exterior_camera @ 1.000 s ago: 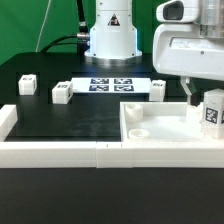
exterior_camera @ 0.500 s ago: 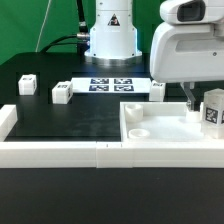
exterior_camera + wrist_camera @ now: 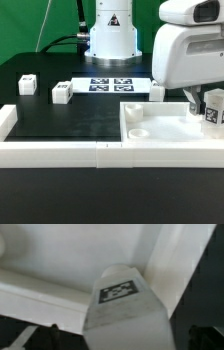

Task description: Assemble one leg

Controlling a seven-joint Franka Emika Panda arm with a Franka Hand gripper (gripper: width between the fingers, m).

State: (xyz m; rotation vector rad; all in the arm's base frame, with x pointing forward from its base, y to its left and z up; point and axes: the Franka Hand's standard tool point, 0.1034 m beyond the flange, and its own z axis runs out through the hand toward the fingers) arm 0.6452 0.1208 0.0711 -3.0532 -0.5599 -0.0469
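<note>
A leg [image 3: 213,110], a small white block with a tag on its face, stands upright on the large white panel [image 3: 150,128] at the exterior view's right edge. My gripper [image 3: 206,101] hangs over it, open, with one dark finger [image 3: 192,101] beside the leg. In the wrist view the leg [image 3: 120,294] runs between my two fingertips [image 3: 44,337], with a gap on each side. The gripper [image 3: 125,341] does not touch it. Three more legs lie on the black table: one [image 3: 28,85], a second [image 3: 62,93] and a third [image 3: 158,90].
The marker board [image 3: 110,85] lies at the back in front of the robot base [image 3: 110,35]. A low white wall [image 3: 60,151] runs along the table's front and turns up at the exterior view's left.
My hand has shifted slightly over the standing leg, and the fingers now straddle it. The leg and the other parts have not moved.
</note>
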